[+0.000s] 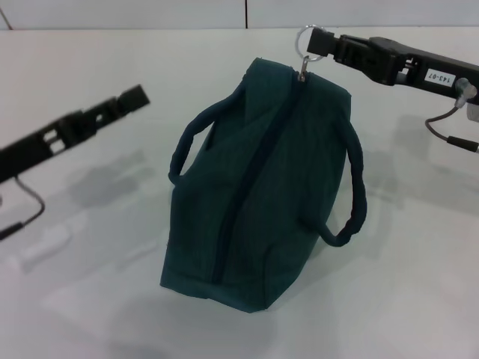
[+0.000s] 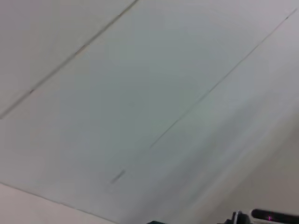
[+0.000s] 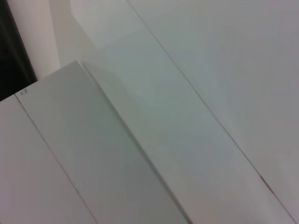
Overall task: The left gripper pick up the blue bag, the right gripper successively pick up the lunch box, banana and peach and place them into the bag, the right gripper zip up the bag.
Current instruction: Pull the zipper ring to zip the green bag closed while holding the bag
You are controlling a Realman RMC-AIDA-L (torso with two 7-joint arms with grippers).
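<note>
The blue bag [image 1: 262, 194] is held up by one end in the middle of the white table [image 1: 90, 299], its two handles looped out to either side. Its dark zipper [image 1: 251, 179] runs closed along its length, ending at a metal pull ring [image 1: 310, 39] at the upper end. My right gripper [image 1: 333, 48] reaches in from the upper right and is shut on that ring. My left gripper [image 1: 133, 97] hovers to the left of the bag, apart from it and holding nothing. The lunch box, banana and peach are out of view.
A pale wall with a vertical seam [image 1: 246, 13] stands behind the table. Cables hang from both arms [image 1: 30, 202]. Both wrist views show only pale flat surfaces with seams.
</note>
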